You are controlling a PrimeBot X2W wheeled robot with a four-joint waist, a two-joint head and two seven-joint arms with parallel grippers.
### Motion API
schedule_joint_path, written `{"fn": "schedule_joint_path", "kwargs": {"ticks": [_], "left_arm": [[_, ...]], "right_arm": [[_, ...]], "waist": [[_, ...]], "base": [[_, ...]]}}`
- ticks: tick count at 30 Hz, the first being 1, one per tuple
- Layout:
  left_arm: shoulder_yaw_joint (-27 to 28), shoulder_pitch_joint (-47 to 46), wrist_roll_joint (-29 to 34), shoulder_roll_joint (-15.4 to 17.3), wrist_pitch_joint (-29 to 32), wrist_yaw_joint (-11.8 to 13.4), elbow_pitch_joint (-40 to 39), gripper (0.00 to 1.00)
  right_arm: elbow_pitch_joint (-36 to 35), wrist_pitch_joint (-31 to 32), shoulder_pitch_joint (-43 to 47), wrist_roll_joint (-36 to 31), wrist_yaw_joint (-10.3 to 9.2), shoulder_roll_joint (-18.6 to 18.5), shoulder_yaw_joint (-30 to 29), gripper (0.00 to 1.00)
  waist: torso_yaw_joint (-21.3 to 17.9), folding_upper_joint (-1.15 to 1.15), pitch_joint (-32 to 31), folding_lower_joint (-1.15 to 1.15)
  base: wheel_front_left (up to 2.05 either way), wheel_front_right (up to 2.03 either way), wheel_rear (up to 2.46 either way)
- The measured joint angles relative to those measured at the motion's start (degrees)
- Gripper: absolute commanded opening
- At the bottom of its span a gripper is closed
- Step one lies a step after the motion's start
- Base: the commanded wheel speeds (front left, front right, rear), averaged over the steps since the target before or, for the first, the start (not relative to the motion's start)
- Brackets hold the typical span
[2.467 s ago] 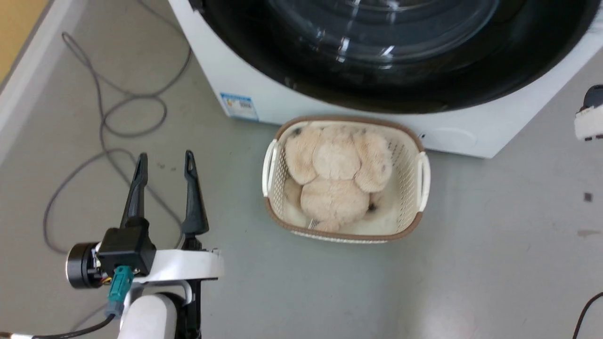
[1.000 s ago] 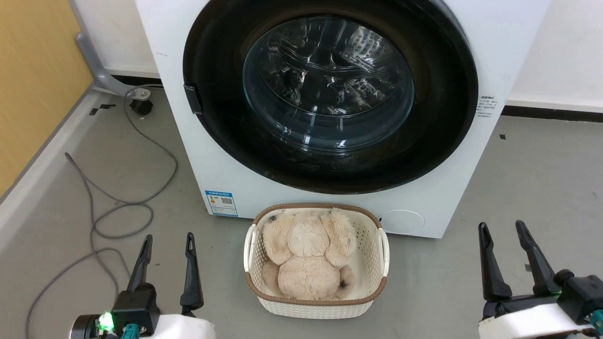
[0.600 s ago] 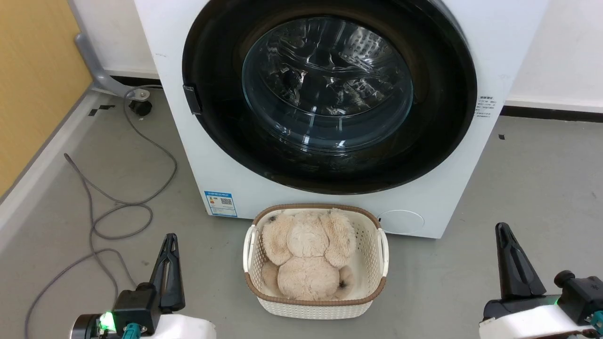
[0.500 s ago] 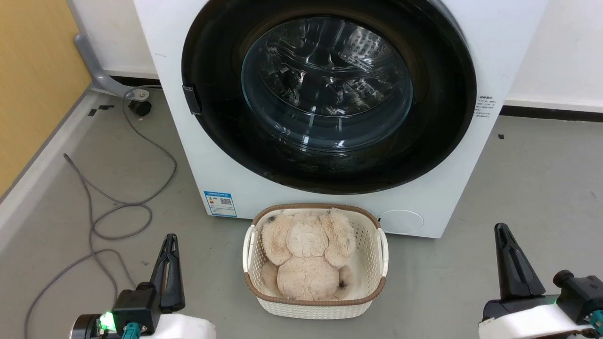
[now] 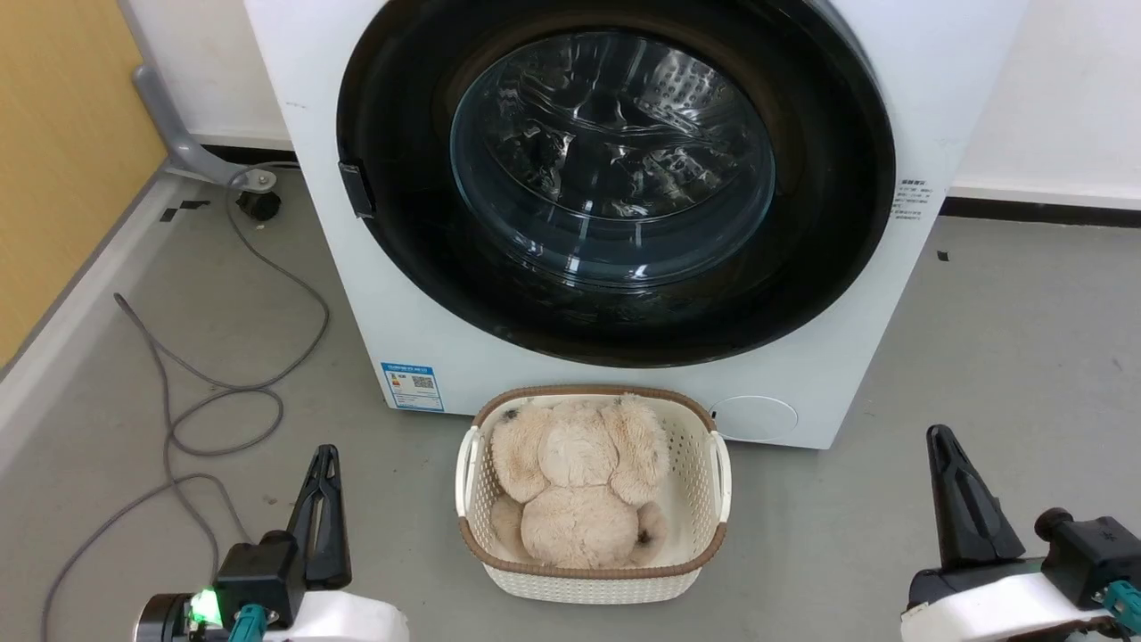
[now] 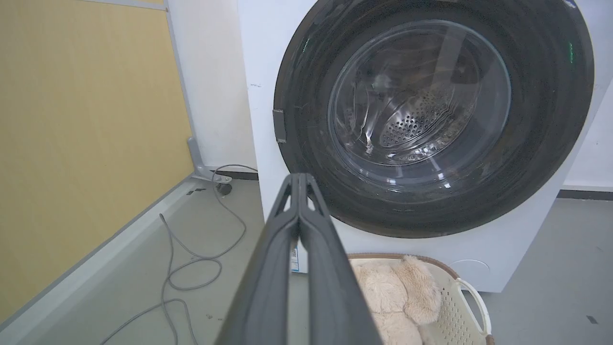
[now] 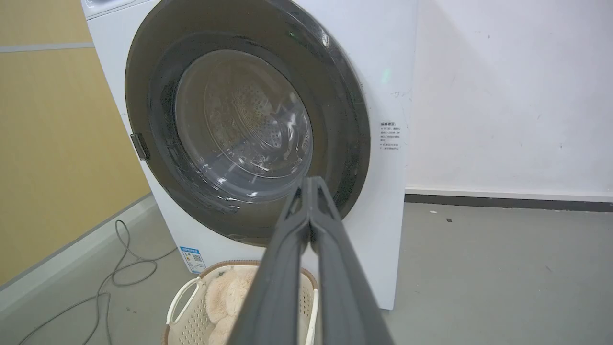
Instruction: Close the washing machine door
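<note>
The white washing machine [image 5: 428,357] fills the upper middle of the head view. Its round black-rimmed door [image 5: 401,259] with the clear glass bowl window [image 5: 615,160] lies flat against the machine's front. The steel drum shows through the glass. My left gripper [image 5: 325,456] is at the lower left, fingers pressed together and holding nothing. My right gripper [image 5: 940,439] is at the lower right, also shut and holding nothing. Both stand well back from the door [image 6: 306,158], over the floor. In the right wrist view the door [image 7: 158,158] rises beyond the shut fingertips [image 7: 309,181].
A white woven basket [image 5: 709,464] holding a beige plush toy [image 5: 579,481] stands on the floor just before the machine. A grey cable [image 5: 223,392] loops on the floor at left, beside a yellow wall panel [image 5: 62,160]. Grey floor lies open at right.
The head camera rose from a close look at the basket to take in the whole machine front. Both grippers went from open to shut about half a second ago.
</note>
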Motion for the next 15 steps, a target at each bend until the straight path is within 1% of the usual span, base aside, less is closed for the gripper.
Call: {"fn": "schedule_joint_path", "kwargs": {"ticks": [15], "left_arm": [[0.2,-0.1,0.0,0.0,2.1,-0.9,-0.2,0.00]], "right_arm": [[-0.4,2.3,0.0,-1.2,0.00,0.0,0.4,0.00]], "waist": [[-0.5,0.00,0.1,0.00]], "base": [[0.00,0.00,0.00]]}}
